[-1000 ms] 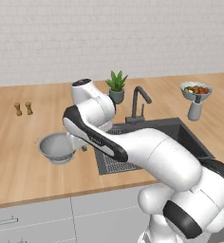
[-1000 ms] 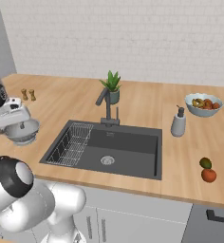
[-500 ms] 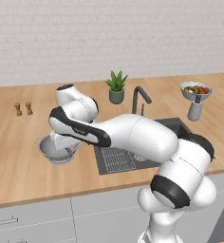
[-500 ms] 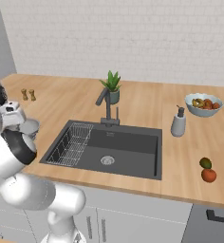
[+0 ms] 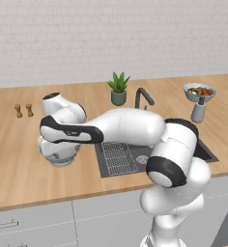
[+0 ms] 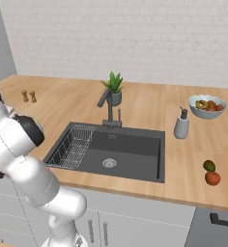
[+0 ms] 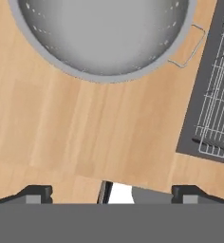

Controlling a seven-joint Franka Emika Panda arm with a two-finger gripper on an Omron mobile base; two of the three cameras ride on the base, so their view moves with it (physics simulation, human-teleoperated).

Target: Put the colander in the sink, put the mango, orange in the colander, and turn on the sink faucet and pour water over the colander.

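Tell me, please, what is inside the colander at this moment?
Nothing can be seen inside the colander: the hand view shows bare perforated metal. Its far part is cut off by the picture edge, so that portion cannot be checked.

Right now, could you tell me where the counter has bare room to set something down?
Bare wood lies between the salt and pepper shakers and the potted plant. It is crowded right of the sink: soap bottle, fruit bowl, mango and orange.
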